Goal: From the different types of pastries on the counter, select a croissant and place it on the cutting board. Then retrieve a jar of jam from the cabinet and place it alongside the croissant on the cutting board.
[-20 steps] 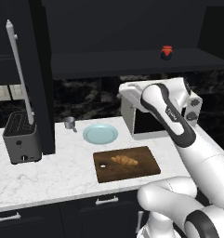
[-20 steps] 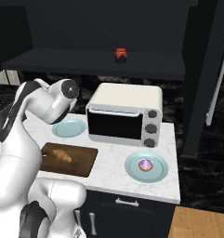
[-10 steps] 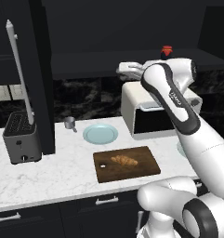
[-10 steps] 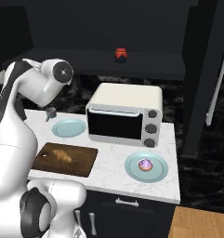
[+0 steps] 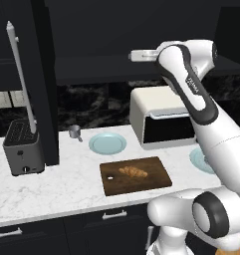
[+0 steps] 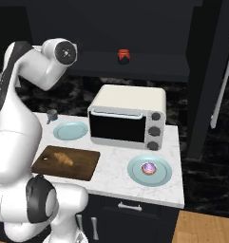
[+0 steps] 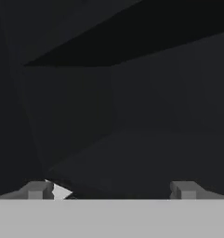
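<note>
The golden-brown croissant (image 5: pixel 134 172) (image 6: pixel 63 157) lies on the dark wooden cutting board (image 5: pixel 156 172) (image 6: pixel 83 162) on the white marble counter (image 5: pixel 66 179). A small dark jar of jam (image 6: pixel 124 56) with a red lid stands on the shelf of the black cabinet (image 6: pixel 154 69). In the left base view my arm hides the jar. My gripper (image 5: pixel 133 55) (image 7: pixel 111 191) is raised to shelf height, left of the jar, and points into the dark cabinet. Its fingertips (image 7: pixel 36 190) stand wide apart with nothing between them.
A cream toaster oven (image 5: pixel 161 119) (image 6: pixel 128 116) stands under the shelf. A frosted round pastry (image 6: pixel 148 168) sits on a light blue plate (image 6: pixel 135 173) to its right. Another blue plate (image 5: pixel 107 143), a grey metal cup (image 5: pixel 74 131) and a dark toaster (image 5: pixel 23 147) stand further left.
My arm has swung upward, carrying the hand from left of the toaster oven up to shelf height. The jar, visible earlier in the left base view, is now behind the arm.
</note>
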### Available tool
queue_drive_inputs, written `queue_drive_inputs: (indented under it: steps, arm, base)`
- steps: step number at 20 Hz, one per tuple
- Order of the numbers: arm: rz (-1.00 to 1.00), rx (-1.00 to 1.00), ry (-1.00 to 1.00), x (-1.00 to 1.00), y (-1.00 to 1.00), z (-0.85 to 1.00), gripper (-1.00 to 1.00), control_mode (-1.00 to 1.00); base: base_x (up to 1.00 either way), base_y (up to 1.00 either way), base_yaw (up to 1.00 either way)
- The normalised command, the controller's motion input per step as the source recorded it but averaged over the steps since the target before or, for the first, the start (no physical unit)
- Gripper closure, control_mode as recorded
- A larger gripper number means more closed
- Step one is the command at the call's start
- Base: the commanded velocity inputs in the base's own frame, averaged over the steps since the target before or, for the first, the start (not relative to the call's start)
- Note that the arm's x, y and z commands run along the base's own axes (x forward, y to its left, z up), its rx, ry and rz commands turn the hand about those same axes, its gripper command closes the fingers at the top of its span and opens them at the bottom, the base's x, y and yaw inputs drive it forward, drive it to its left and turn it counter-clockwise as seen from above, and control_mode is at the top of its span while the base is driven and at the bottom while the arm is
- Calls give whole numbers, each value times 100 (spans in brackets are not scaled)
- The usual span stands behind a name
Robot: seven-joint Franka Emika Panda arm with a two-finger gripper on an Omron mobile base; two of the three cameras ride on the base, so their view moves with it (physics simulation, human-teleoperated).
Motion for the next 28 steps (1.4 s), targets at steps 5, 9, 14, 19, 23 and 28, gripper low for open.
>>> queue_drive_inputs:
  steps: [5, 9, 14, 19, 23, 28]
  arm:
    - [0, -19, 0, 33, -60, 25, -100, -100]
    - [0, -16, 0, 29, -69, 16, -100, -100]
    - [0, -12, 0, 28, -62, 11, -100, -100]
    - [-4, -9, 0, 25, -52, 2, -100, -100]
    - [-2, 1, 0, 4, -11, 0, -100, -100]
    - [-26, 2, -15, -6, -30, 0, -100, -100]
  base:
    - [0, 0, 0]
    - [0, 0, 0]
    - [0, 0, 0]
    - [0, 0, 0]
    - [0, 0, 0]
    - [0, 0, 0]
